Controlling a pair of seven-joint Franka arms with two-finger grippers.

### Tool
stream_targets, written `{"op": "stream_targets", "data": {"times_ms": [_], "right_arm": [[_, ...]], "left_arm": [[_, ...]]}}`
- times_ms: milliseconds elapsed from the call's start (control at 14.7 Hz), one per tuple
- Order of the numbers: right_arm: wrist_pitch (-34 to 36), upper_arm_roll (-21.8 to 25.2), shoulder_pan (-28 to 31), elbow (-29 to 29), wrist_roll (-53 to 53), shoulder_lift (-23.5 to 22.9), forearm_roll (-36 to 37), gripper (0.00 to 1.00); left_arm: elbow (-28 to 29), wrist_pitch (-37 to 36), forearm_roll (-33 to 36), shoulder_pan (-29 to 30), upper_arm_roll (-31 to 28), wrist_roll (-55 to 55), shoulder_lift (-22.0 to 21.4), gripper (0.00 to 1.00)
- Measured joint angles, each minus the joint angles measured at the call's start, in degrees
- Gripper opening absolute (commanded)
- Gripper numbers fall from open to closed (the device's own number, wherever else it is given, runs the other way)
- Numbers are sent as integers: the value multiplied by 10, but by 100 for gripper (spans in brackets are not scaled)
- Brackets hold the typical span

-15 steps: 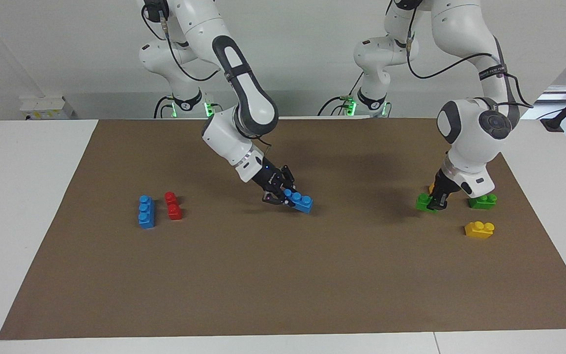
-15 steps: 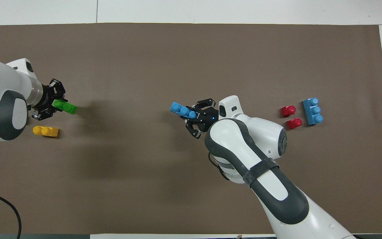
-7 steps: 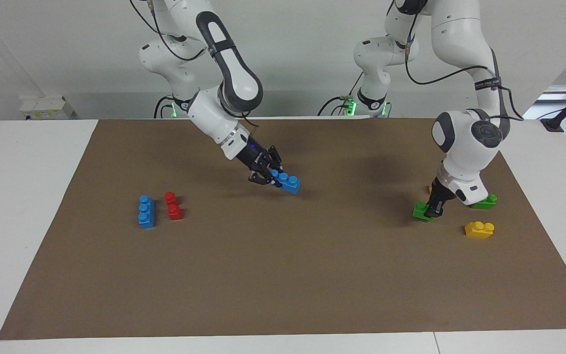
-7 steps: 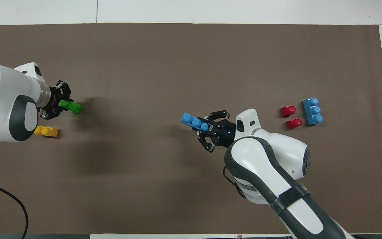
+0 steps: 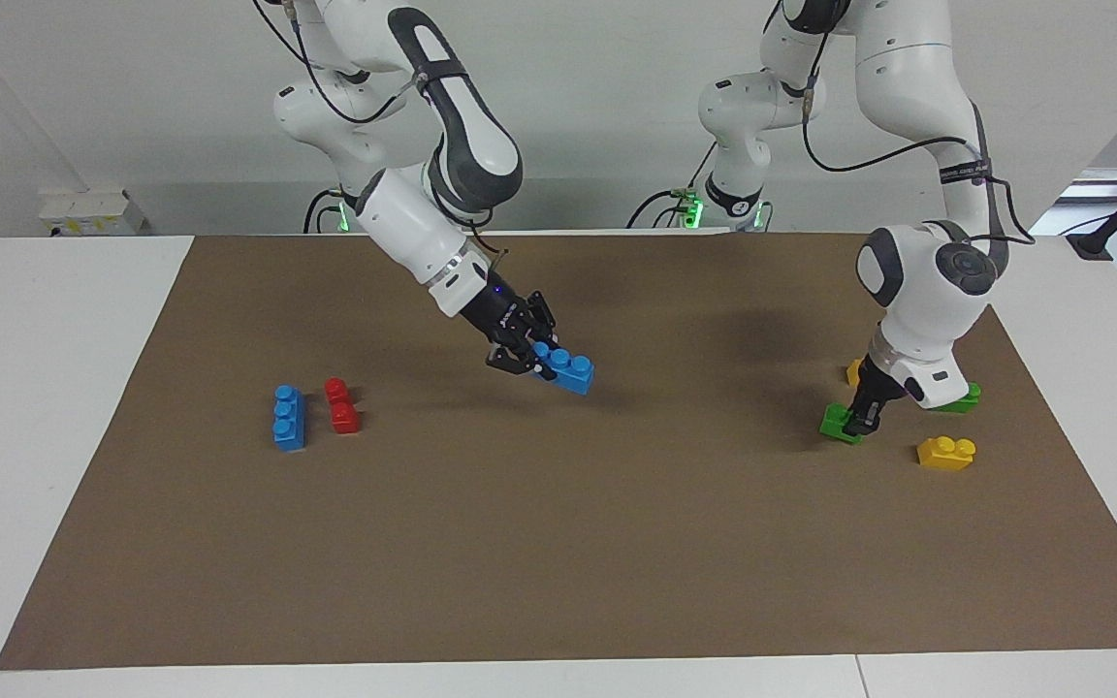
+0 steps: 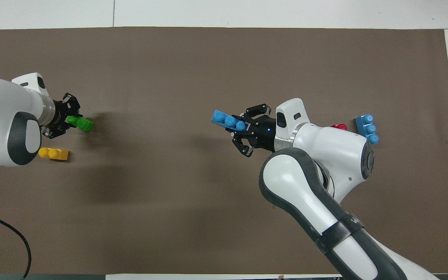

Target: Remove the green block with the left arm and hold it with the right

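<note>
Apparently both tools clamped: left tool (image 5: 861,415) on green block (image 5: 838,424), right tool (image 5: 531,357) on blue brick (image 5: 568,369).

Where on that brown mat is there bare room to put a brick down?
The mat's whole edge farthest from the robots is bare, as is the stretch between the red bricks and the held green block. It is crowded around the yellow brick at the left arm's end.

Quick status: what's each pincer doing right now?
Left pincer: shut on the small green plastic two-stud brick.
Right pincer: shut on the long blue plastic three-stud brick, above the mat.
</note>
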State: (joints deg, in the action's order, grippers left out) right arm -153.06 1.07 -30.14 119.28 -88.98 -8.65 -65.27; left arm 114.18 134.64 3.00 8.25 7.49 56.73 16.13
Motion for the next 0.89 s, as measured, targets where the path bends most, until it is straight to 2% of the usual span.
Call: {"op": "stream_targets", "data": {"times_ms": [341,885], "right_arm": [[127,2,81,-9,-5,-6,48,21],[227,3,151,11,-87,3,50,21]], "left_arm": [[0,13,0,8,0,-20,7,0],[0,17,0,8,0,-41,8,0]]}}
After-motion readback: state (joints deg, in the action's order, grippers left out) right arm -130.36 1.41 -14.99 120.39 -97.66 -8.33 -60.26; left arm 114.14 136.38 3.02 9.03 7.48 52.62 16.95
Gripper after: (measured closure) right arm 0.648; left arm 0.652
